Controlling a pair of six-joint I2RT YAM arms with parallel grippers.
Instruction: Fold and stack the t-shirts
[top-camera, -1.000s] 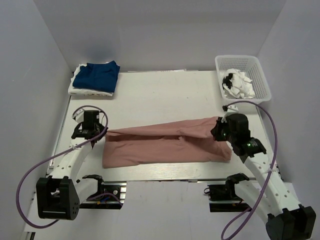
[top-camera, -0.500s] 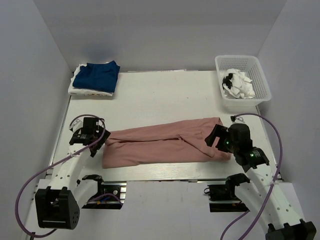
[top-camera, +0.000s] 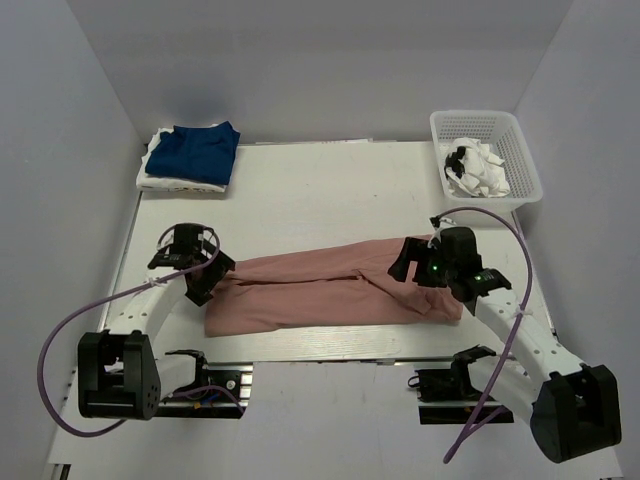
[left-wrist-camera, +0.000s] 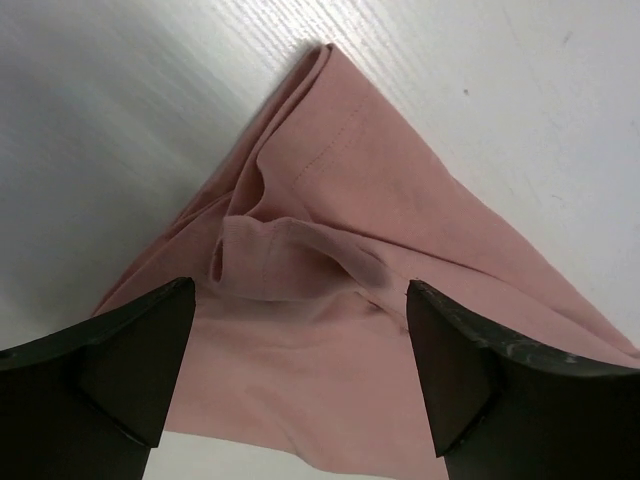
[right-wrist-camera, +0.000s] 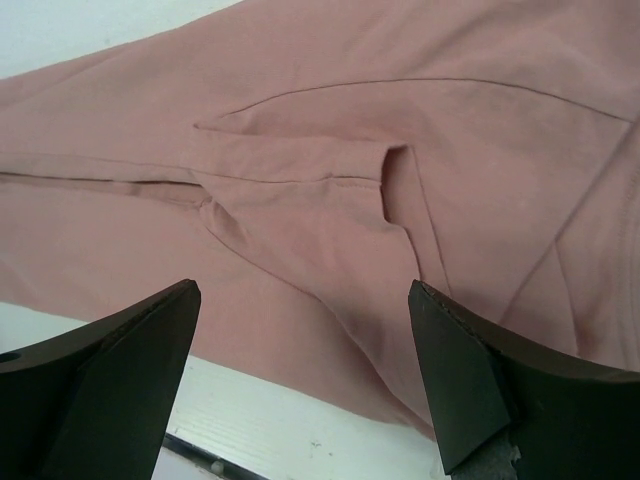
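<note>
A dusty-pink t-shirt (top-camera: 320, 292) lies folded into a long strip across the near half of the table. Its left end fills the left wrist view as a pointed fold (left-wrist-camera: 330, 250), and its seamed right end (right-wrist-camera: 380, 200) fills the right wrist view. My left gripper (top-camera: 208, 278) hovers open over the strip's left end, nothing between its fingers. My right gripper (top-camera: 412, 262) stands open above the right end, also holding nothing. A navy blue t-shirt (top-camera: 200, 152) rests folded on a white one (top-camera: 160, 180) at the back left corner.
A white plastic basket (top-camera: 490, 125) at the back right holds crumpled white cloth with dark marks (top-camera: 475, 172). White walls close in the table on three sides. The table's near edge (top-camera: 330, 350) runs just below the pink strip.
Both grippers have opened and let go of the pink shirt's ends. The upper layer has dropped flat onto the strip, and both grippers have moved slightly inward over it.
</note>
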